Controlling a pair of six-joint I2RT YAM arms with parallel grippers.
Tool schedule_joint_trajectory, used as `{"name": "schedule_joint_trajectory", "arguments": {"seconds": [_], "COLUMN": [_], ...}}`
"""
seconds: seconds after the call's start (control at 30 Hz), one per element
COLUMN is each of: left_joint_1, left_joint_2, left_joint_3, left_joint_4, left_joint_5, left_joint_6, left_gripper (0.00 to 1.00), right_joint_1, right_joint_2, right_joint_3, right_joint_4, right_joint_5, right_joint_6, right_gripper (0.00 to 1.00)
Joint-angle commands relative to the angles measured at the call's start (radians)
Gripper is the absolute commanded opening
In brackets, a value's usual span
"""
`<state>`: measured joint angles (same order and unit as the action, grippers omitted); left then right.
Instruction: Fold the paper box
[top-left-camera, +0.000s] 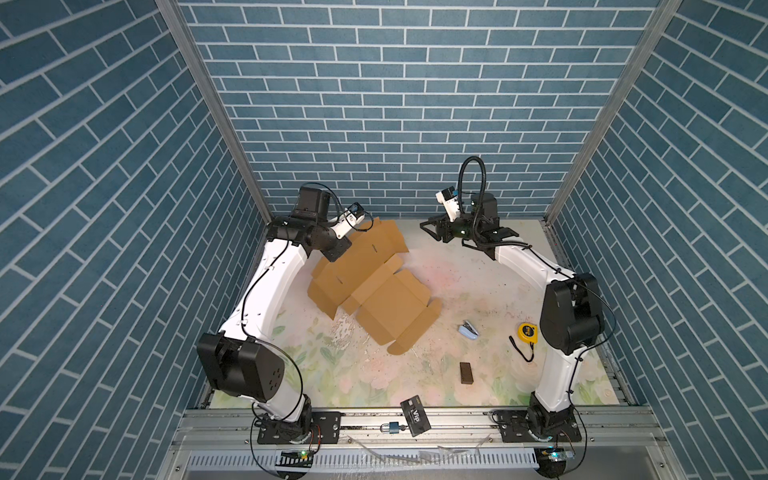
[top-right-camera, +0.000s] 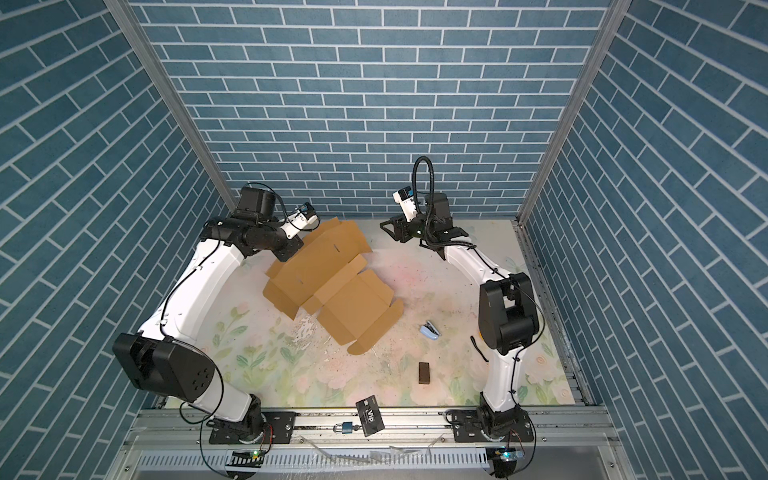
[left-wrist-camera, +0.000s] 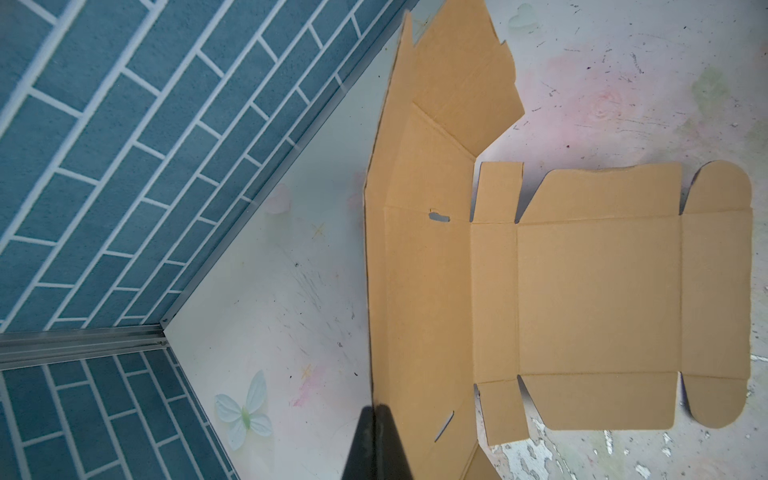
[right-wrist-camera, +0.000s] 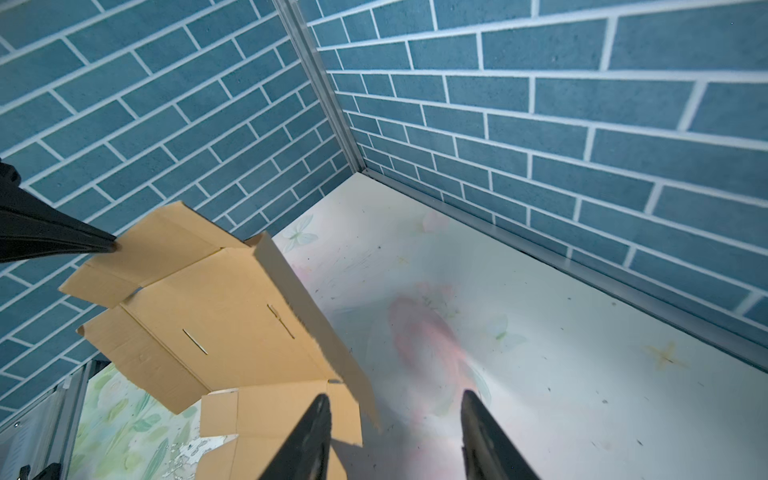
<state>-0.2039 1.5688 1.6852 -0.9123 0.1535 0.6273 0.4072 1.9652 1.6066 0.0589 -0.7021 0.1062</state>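
The tan corrugated cardboard paper box (top-left-camera: 374, 286), an unfolded die-cut sheet, lies on the far left part of the floral-printed table (top-left-camera: 457, 282), with its far panel raised off the surface. The left gripper (left-wrist-camera: 375, 415) has its jaws closed on the edge of that raised panel. The right gripper (right-wrist-camera: 395, 415), jaws apart and empty, hovers just right of the box's far end. A small dark brown block (top-left-camera: 466, 372) lies well apart, near right.
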Motion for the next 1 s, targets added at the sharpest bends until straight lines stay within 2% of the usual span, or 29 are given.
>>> {"name": "schedule_joint_trajectory", "arguments": {"seconds": [0.0, 0.43, 0.67, 0.8, 0.97], "left_joint_1": [-0.006, -0.025, -0.028, -0.032, -0.034], "left_joint_2": [-0.029, -0.038, -0.045, -0.052, -0.061], "left_joint_3": [-0.011, -0.031, -0.042, -0.055, -0.062], "left_joint_4": [-0.012, 0.003, 0.008, 0.018, 0.021], "left_joint_5": [-0.012, -0.014, 0.003, 0.006, 0.009], "left_joint_6": [0.014, -0.006, -0.026, -0.026, -0.028], "left_gripper": [0.00, 0.00, 0.00, 0.00, 0.00], "right_joint_1": [0.033, 0.116, 0.119, 0.119, 0.119], "right_joint_2": [0.067, 0.122, 0.137, 0.164, 0.173], "right_joint_3": [0.055, 0.061, 0.070, 0.093, 0.103], "right_joint_4": [0.053, 0.091, 0.075, 0.059, 0.095], "right_joint_5": [-0.093, -0.129, -0.083, -0.062, -0.079], "right_joint_6": [-0.033, -0.130, -0.162, -0.172, -0.155], "right_gripper": [0.51, 0.50, 0.45, 0.34, 0.10]}}
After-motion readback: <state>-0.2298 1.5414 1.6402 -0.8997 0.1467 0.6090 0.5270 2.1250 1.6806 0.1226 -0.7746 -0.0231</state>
